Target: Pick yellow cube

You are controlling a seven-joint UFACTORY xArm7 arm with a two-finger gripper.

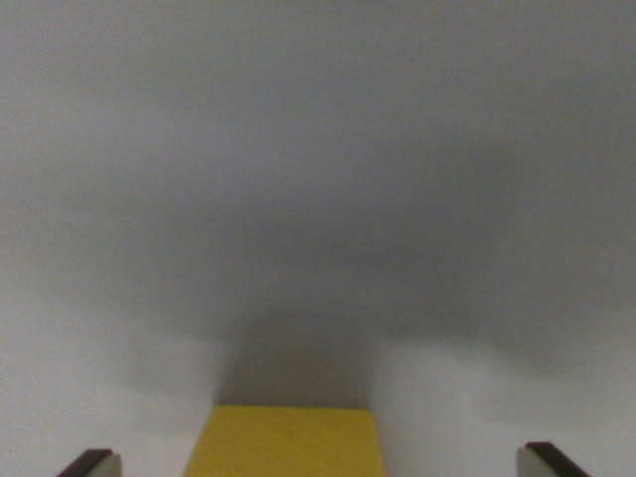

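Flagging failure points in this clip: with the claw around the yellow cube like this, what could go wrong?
The yellow cube sits closer to the left fingertip than to the right, so closing the claw may shove it sideways first. Only the cube's top edge shows, so its depth between the fingers is unclear and the grip could be shallow.

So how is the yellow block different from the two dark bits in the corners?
The yellow cube is bright yellow; the hand's fingertips are dark with pale edges. The cube sits in the middle at the bottom; the fingertips sit far out at either side, apart from it, so the hand is open. The cube looks much wider than each fingertip. All are cut off by the picture's bottom edge.
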